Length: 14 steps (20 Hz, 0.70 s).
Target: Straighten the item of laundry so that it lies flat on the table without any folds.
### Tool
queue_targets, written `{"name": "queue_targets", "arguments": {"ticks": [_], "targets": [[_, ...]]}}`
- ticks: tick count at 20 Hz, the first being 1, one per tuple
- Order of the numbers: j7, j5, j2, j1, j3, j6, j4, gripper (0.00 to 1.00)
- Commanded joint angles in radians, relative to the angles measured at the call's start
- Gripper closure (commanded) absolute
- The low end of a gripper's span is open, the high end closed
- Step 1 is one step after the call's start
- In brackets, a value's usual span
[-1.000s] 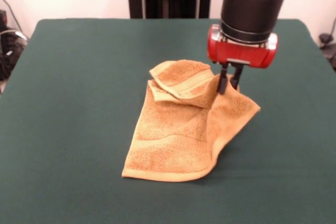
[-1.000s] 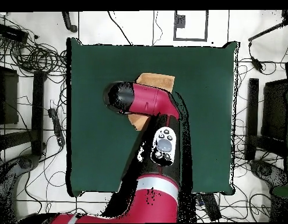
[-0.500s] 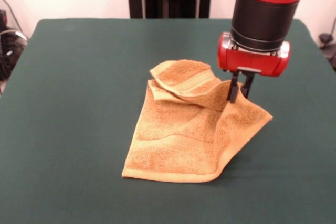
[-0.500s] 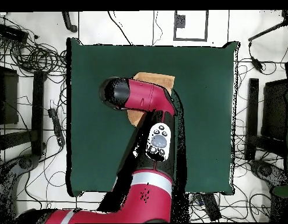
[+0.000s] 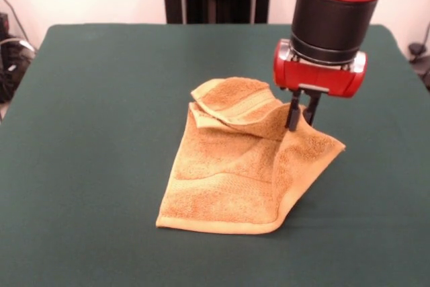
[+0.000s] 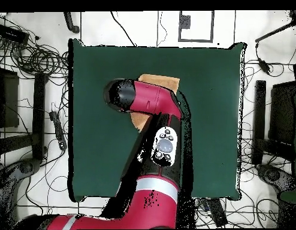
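Moved slightly back toward the towel's middle since half a second ago: gripper (image 5: 300, 113), jaws pinched on lifted right part of towel (image 5: 235, 166) mid-table (image 5: 101, 99), far corner folded. Overhead: towel (image 6: 159, 82) mostly hidden under arm (image 6: 151, 102); gripper hidden.

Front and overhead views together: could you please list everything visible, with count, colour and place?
towel: one, golden-orange, mid-table, crumpled, far flap folded over, one side lifted.
table: one, dark green, fills the front view.
cables: many, black, on the floor around the table in the overhead view.
arm: one, red and black, over the towel.
gripper: one, black fingers under a red wrist, pinching the towel's raised edge.
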<state>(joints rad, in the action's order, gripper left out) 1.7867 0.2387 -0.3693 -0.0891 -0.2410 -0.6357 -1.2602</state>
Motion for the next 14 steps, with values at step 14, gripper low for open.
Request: {"name": "queue_targets", "arguments": {"ticks": [14], "targets": [[0.288,0.088,0.046,-0.042,0.061,-0.065,0.013,1.00]]}}
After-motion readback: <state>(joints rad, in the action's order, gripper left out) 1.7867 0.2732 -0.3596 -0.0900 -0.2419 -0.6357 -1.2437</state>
